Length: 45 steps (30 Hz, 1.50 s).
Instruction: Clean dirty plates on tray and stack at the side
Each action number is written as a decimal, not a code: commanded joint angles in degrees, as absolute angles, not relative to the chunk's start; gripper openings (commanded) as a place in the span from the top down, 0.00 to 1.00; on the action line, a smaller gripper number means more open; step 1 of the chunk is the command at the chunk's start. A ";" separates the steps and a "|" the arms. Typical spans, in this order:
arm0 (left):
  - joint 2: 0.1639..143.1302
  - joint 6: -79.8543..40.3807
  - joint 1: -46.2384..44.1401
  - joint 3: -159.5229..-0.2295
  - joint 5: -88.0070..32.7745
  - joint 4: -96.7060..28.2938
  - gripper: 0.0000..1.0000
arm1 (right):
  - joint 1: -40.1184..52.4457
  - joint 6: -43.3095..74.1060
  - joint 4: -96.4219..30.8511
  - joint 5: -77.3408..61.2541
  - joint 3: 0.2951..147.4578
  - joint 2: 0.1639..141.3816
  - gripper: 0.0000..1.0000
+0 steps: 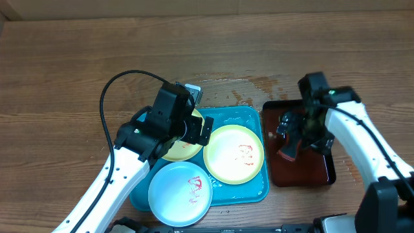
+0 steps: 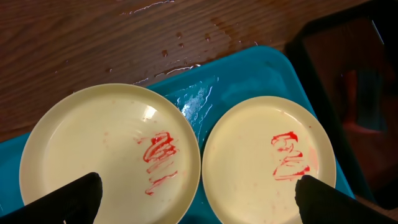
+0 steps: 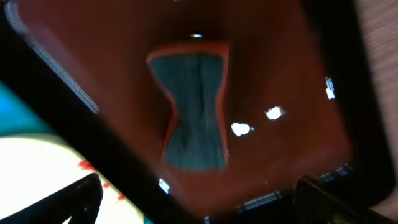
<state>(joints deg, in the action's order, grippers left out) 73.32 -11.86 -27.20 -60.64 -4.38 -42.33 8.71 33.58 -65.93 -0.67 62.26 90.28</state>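
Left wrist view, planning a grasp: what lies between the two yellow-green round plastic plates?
Only wet turquoise rectangular plastic tray, seen in left wrist view.

text: none legible | labels: none (only red smears)

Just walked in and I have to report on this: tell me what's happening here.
Three dirty plates lie in the turquoise tray: a yellow plate, a second yellow plate and a pale blue plate, all smeared red. The left hand hangs open over the two yellow ones, holding nothing. The right hand is open above an hourglass-shaped sponge in the dark red-brown tray alongside. No plate is stacked at the side yet.
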 commanded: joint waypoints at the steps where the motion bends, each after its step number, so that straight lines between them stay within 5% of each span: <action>1: 73.82 -11.09 -27.40 -62.04 -3.86 -42.19 0.00 | 8.91 35.59 -60.82 -0.71 58.28 89.82 0.00; 17: 73.82 -10.26 -27.40 -62.04 -3.86 -42.78 0.00 | 1.06 37.45 -42.28 -0.51 52.18 99.79 0.03; 20: 73.82 -10.26 -27.40 -62.04 -3.86 -42.59 0.00 | 0.67 35.88 -42.26 -0.58 52.23 99.77 0.21; 24: 73.82 -10.26 -27.40 -62.04 -3.88 -41.89 0.00 | 0.67 35.33 -42.46 -0.73 52.23 99.77 0.73; 28: 73.82 -10.28 -27.40 -62.04 -3.88 -41.50 0.00 | 0.67 33.95 -41.85 -1.15 52.25 99.77 0.72; 31: 73.82 -10.28 -27.40 -62.04 -3.88 -41.54 0.00 | 0.67 33.82 -41.60 -1.15 52.25 99.77 0.96; 38: 73.82 -10.26 -27.40 -62.04 -4.08 -41.54 0.00 | 0.67 30.15 -41.17 -0.58 54.26 99.77 0.96; 45: 73.82 -10.28 -27.40 -62.04 -4.12 -41.54 0.00 | 0.67 14.68 -33.98 1.13 56.25 99.77 0.96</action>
<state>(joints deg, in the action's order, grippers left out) 73.32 -11.60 -27.20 -60.73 -4.23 -41.76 0.62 22.48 -35.68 -0.40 54.50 99.37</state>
